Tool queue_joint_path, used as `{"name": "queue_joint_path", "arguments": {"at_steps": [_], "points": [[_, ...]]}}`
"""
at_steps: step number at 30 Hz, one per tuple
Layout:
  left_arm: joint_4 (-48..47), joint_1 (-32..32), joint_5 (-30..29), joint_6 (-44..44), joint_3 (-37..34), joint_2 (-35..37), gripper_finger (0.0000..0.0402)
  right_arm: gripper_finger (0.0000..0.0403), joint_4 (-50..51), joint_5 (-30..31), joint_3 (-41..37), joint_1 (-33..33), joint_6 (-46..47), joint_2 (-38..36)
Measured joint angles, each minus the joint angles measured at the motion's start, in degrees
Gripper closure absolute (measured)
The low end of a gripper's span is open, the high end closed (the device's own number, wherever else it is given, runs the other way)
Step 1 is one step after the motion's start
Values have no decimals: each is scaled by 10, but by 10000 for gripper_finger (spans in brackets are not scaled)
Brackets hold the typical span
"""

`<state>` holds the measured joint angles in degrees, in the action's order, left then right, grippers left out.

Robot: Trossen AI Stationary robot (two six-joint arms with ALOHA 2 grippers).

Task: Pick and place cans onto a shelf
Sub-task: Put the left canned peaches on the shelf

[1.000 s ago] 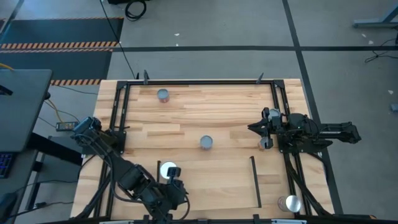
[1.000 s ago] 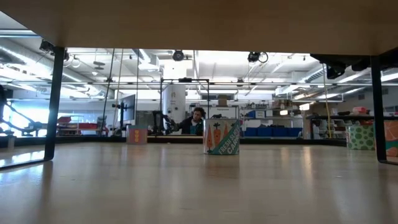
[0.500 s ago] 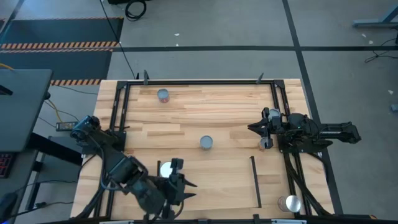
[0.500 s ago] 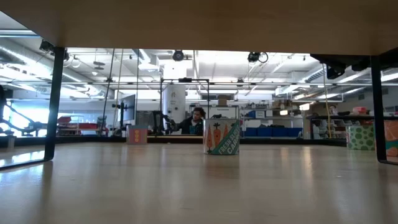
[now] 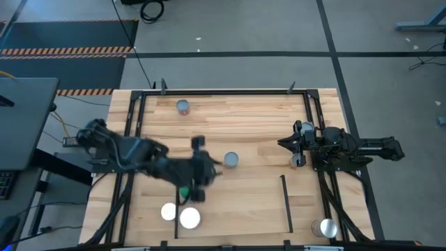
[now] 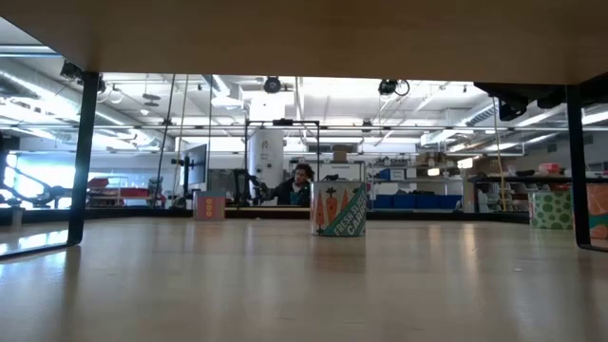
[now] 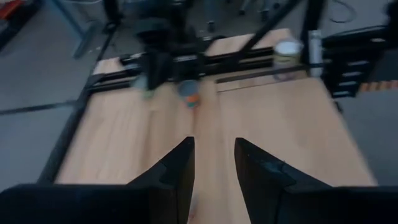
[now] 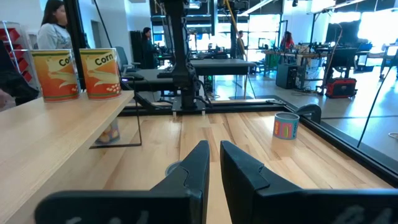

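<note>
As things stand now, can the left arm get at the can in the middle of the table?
Probably yes. The left pincer is open, holds nothing, and sits high above the table, well over the height of the middle can. The right pincer waits at the far side.

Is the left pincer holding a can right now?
No: in the left wrist view the left pincer is open, with only bare tabletop showing between its fingers.

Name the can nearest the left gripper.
The grey-topped can at the table's middle, well below the left gripper. The far-edge can and two white-topped cans lie farther away.
</note>
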<state>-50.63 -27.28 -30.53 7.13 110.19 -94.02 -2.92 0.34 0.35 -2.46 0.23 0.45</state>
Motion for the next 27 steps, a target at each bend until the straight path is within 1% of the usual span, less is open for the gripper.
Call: {"name": "queue_joint_path", "arguments": {"at_steps": [2,6,8,11,14,18,22,23,27], "points": [[-24,14,-5,12,0,19,281,356,0,0,0,0,0,0],[-88,27,-53,45,0,44,281,356,0,0,0,0,0,0],[-119,30,-68,60,0,52,281,356,0,0,0,0,0,0],[-166,22,-77,95,0,69,281,356,0,0,0,0,0,0],[-226,-2,-100,147,0,84,281,356,0,0,0,0,0,0],[-313,-62,-124,236,0,99,281,356,0,0,0,0,0,0],[-395,-156,-141,343,0,106,281,356,0,0,0,0,0,0],[-396,-181,-146,364,0,106,281,356,0,0,0,0,0,0],[-372,-283,-149,399,-16,106,281,356,0,0,0,0,0,0]]}}
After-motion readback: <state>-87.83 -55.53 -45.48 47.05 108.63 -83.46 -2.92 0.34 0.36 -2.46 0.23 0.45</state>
